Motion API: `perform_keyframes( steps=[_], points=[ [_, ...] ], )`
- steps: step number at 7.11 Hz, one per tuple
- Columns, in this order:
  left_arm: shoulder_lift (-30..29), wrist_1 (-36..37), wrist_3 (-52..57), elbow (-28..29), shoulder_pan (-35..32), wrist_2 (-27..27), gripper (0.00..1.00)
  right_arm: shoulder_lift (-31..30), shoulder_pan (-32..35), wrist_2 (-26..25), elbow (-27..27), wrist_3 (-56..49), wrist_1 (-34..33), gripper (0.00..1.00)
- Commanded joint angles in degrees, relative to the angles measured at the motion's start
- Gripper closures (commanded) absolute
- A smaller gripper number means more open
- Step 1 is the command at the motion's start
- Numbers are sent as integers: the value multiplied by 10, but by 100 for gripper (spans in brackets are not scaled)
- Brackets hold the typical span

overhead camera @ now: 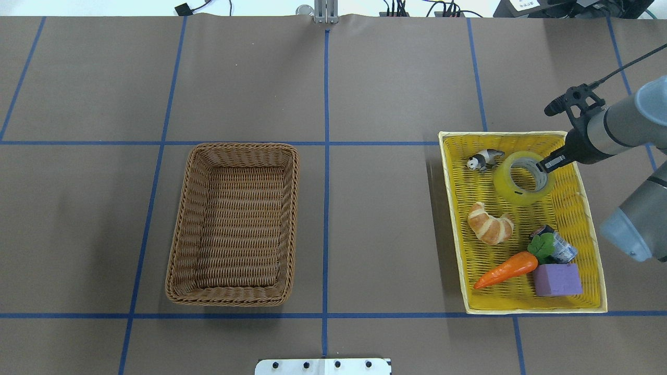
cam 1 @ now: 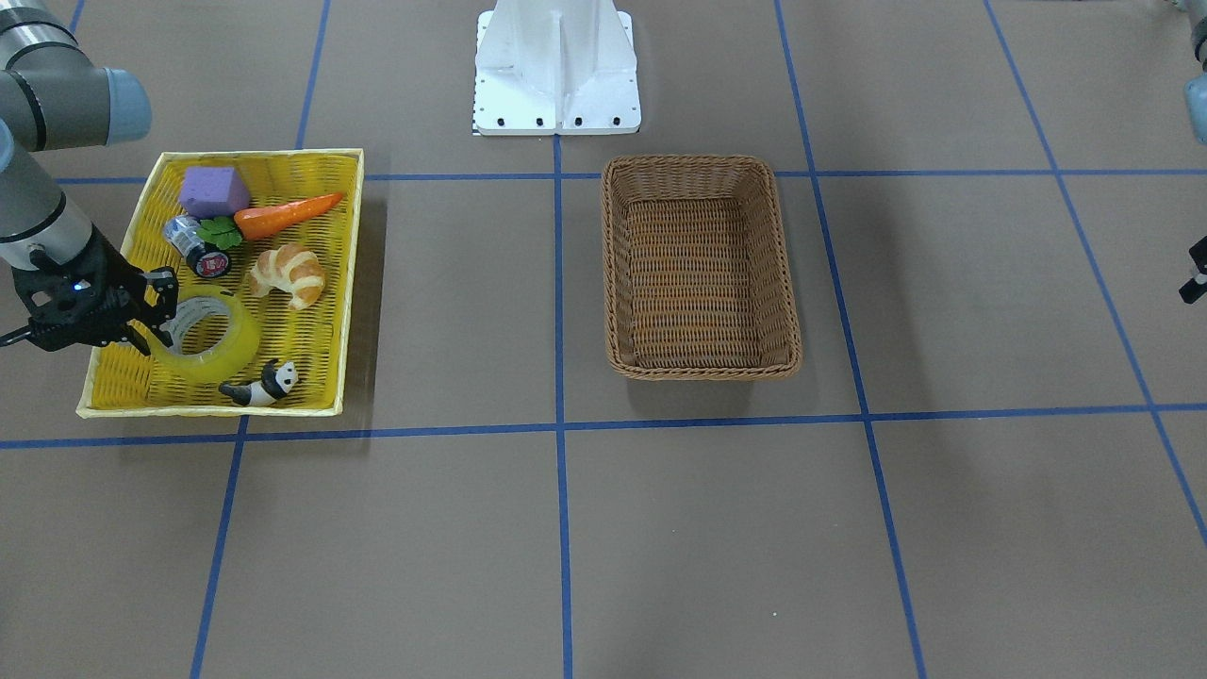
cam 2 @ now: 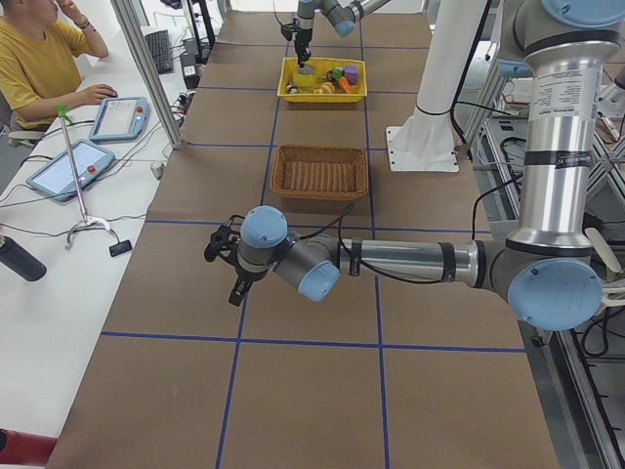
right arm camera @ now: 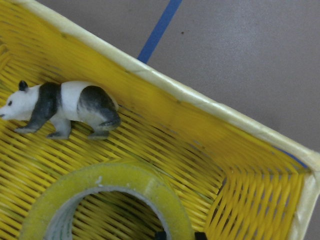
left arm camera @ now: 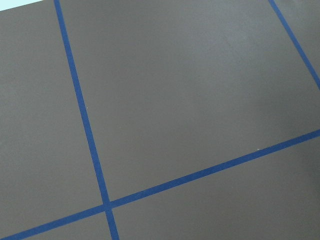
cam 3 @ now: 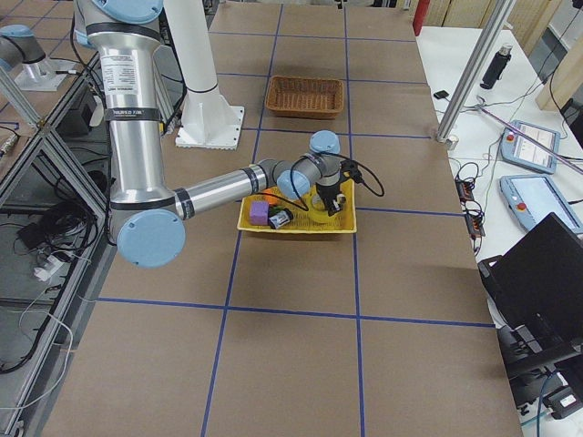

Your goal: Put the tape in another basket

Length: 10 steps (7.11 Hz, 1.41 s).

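Note:
The tape (cam 1: 215, 356), a yellow translucent roll with a grey core, lies in the near end of the yellow woven tray (cam 1: 351, 283), beside a toy panda (cam 1: 264, 385). It also shows in the overhead view (overhead camera: 516, 194) and the right wrist view (right arm camera: 100, 175). My right gripper (overhead camera: 545, 165) is down at the roll, one finger inside the ring and one outside, closed on its wall (right arm camera: 180, 234). The brown wicker basket (overhead camera: 234, 148) stands empty at mid-table. My left gripper (cam 2: 229, 264) hovers over bare table far from both; it is wide open.
The tray also holds a croissant (overhead camera: 490, 224), a carrot (overhead camera: 505, 271), a purple block (overhead camera: 557, 279) and a small silver can (overhead camera: 563, 250). The robot's white base (cam 1: 556, 66) stands at the back. Blue tape lines cross the brown table.

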Motion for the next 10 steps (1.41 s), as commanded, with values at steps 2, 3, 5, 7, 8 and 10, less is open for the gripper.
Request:
perform_keyframes(
  steps=[2,3,5,7,8,10],
  points=[
    [-1,0,-10,-4,0,0,1,17,68,78,29,11,1,100],
    [-5,-1,-32,-13,0,0,1,44,67,76,25,41,-1,100],
    [-35,-69,-137,-19,38,6,1,109,60,67,25,161,-2,100],
    [-95,-76,-256,-22,103,50,1,142,6,-3,25,236,-3,100],
    [-123,-77,-305,-24,138,59,1,167,-17,-20,24,280,-2,100],
    [-180,-80,-415,-62,194,45,1,203,-53,-34,26,326,7,100]
  ],
)
